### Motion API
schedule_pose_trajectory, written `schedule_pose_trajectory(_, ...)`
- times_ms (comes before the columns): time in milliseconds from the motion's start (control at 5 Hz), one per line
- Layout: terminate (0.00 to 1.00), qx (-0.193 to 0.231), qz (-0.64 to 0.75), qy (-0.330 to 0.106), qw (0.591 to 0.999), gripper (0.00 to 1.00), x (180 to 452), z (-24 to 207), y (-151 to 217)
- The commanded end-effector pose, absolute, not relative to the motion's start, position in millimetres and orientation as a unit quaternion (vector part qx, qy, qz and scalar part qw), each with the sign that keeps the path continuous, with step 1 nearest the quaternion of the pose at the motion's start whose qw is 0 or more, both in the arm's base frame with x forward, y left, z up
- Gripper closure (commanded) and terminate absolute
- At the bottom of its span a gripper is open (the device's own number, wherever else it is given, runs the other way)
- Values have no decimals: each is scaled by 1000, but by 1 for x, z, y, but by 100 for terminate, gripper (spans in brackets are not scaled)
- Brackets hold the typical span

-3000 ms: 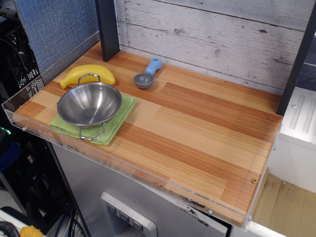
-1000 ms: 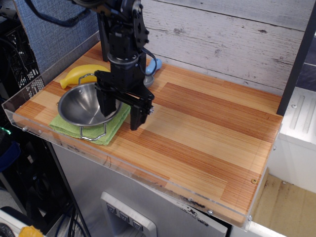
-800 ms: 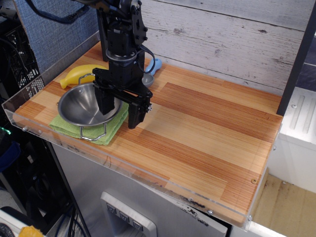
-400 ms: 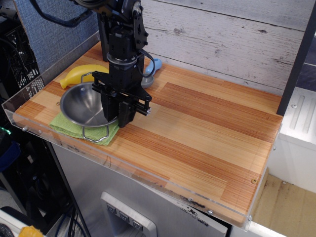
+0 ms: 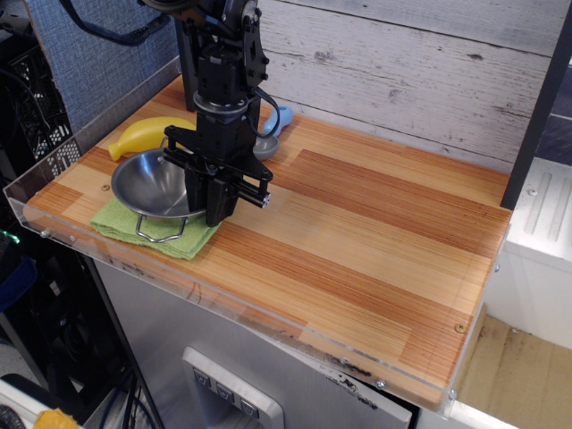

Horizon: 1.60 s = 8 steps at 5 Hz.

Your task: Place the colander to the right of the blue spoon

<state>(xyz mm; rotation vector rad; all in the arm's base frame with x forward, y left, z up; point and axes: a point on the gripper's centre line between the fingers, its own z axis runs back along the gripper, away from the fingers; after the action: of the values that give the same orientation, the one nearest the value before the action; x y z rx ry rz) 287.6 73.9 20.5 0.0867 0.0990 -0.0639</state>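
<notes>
The colander (image 5: 159, 186), a shiny steel bowl with wire loop handles, is over the green cloth (image 5: 125, 225) at the left of the wooden board. My gripper (image 5: 217, 213) points straight down, its fingers shut on the colander's right rim. The colander sits slightly tilted and looks a little raised off the cloth. The blue spoon (image 5: 278, 117) lies behind the arm near the back wall. Its light-blue handle shows, but its grey bowl is partly hidden by the gripper body.
A yellow banana (image 5: 141, 135) lies just behind the colander. A clear acrylic lip (image 5: 54, 228) runs along the board's left and front edges. A dark post (image 5: 195, 54) stands at the back left. Bare wooden board (image 5: 375, 223) stretches to the right of the spoon.
The gripper came down over the colander's right rim and closed its fingers on it. The colander then shifted up and slightly left, tilting off the cloth.
</notes>
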Motion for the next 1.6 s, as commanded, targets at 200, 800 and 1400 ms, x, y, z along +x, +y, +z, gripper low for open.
schedule_pose_trajectory(200,0,24,50,-52,997,100,272,122,101)
schedule_pose_trajectory(800,0,-15,-48,-50,997,100,327,124,6)
schedule_pose_trajectory(1400,0,-21,-82,-26,996,100,351,95,-63)
